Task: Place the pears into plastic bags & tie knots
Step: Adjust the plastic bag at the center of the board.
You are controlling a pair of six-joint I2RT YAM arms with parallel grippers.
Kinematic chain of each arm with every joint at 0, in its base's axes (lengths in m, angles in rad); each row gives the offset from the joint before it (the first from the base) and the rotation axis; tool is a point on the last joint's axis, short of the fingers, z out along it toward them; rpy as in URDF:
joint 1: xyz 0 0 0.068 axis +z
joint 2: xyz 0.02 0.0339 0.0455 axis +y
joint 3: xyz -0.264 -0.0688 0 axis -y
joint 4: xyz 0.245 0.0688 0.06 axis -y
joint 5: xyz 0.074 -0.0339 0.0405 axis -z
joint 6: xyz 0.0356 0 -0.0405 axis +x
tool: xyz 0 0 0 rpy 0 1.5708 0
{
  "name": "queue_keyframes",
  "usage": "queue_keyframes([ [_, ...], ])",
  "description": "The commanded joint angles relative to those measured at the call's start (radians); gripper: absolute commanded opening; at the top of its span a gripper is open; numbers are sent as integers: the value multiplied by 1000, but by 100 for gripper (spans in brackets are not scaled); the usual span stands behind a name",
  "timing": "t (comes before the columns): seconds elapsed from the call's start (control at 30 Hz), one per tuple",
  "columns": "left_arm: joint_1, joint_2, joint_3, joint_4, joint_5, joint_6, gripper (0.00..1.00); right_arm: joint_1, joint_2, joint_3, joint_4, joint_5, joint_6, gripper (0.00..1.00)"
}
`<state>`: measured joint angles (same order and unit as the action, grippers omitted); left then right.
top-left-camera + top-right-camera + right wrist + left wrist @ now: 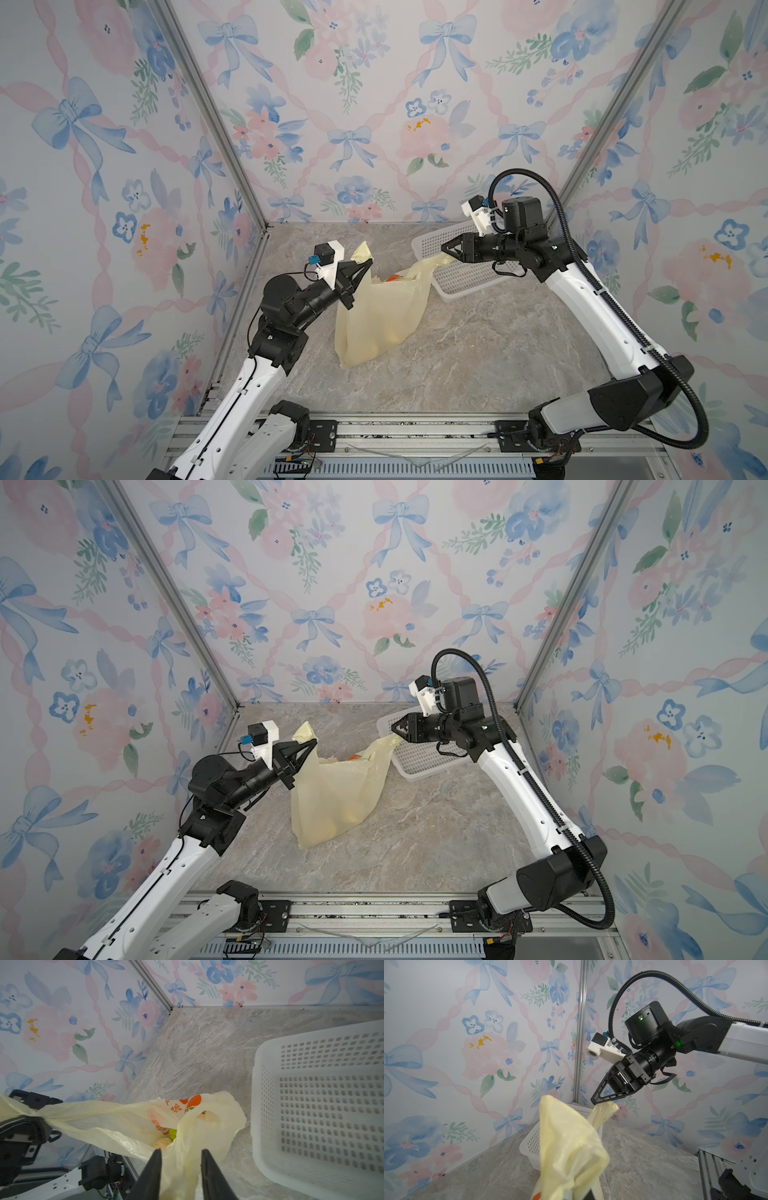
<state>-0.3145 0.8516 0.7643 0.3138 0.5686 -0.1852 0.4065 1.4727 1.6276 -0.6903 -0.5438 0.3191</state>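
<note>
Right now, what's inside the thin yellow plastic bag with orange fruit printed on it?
Through the mouth of the thin yellow plastic bag I see a bright green pear and a pale cream pear. The cloudy plastic hides the rest, so I cannot count more.

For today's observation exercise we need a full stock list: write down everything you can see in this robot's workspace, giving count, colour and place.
plastic bag: one, pale yellow with orange print, middle of the table, mouth open, not knotted.
pears: at least two show inside the bag, cream and green.
basket: one, white, perforated, far right; nothing seen in it.
table: one, grey marble pattern.
walls: three, floral wallpaper.
left gripper: black, shut on one bag handle.
right gripper: black, fingers either side of the other handle.
left arm, right arm: white and black, front edge.
</note>
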Motion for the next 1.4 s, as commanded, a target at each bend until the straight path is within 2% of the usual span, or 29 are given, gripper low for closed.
queue_keyframes([
  [0.0, 6, -5, 38, -12, -12, 30, 0, 31, -52, -2, -15, -61, 54, 3],
  [0.03, 10, 1, 46, -16, -9, 33, 0, 44, -62, 4, -30, -61, 58, 0],
  [0.13, 24, 34, 80, -33, 18, 42, 0, 102, -93, 20, -41, -52, 77, 0],
  [0.3, 51, 158, 195, -108, 128, 98, 0, 218, -114, 40, 72, -35, 195, 0],
  [0.4, 56, 272, 340, -271, 245, 181, 0, 280, -97, 67, 88, 7, 191, 0],
  [0.53, 39, 406, 496, -484, 402, 291, 0, 291, -64, 36, 142, 25, 187, 0],
  [0.67, -2, 449, 507, -591, 410, 352, 0, 292, -44, 8, 188, 49, 177, 0],
  [0.9, -19, 394, 436, -617, 337, 330, 0, 271, -20, 37, 187, 98, 142, 0],
  [0.93, -18, 377, 429, -616, 315, 328, 0, 270, -16, 61, 184, 84, 122, 4],
  [1.03, -19, 331, 413, -616, 215, 325, 0, 244, -42, 74, 173, 20, 30, 57],
  [1.1, -20, 316, 403, -617, 162, 324, 0, 192, -106, 3, 230, -53, -2, 72],
  [1.17, -17, 308, 394, -615, 140, 326, 0, 119, -190, -108, 332, -144, -10, 84],
  [1.2, -17, 307, 392, -617, 139, 328, 0, 95, -225, -172, 413, -202, -10, 87],
  [1.23, -17, 309, 392, -615, 144, 328, 0, 76, -262, -243, 483, -242, -30, 90],
  [1.33, -18, 317, 394, -616, 164, 331, 0, 73, -322, -388, 591, -243, -149, 92],
  [1.37, -17, 320, 398, -616, 167, 328, 0, 83, -326, -436, 661, -291, -163, 93],
])
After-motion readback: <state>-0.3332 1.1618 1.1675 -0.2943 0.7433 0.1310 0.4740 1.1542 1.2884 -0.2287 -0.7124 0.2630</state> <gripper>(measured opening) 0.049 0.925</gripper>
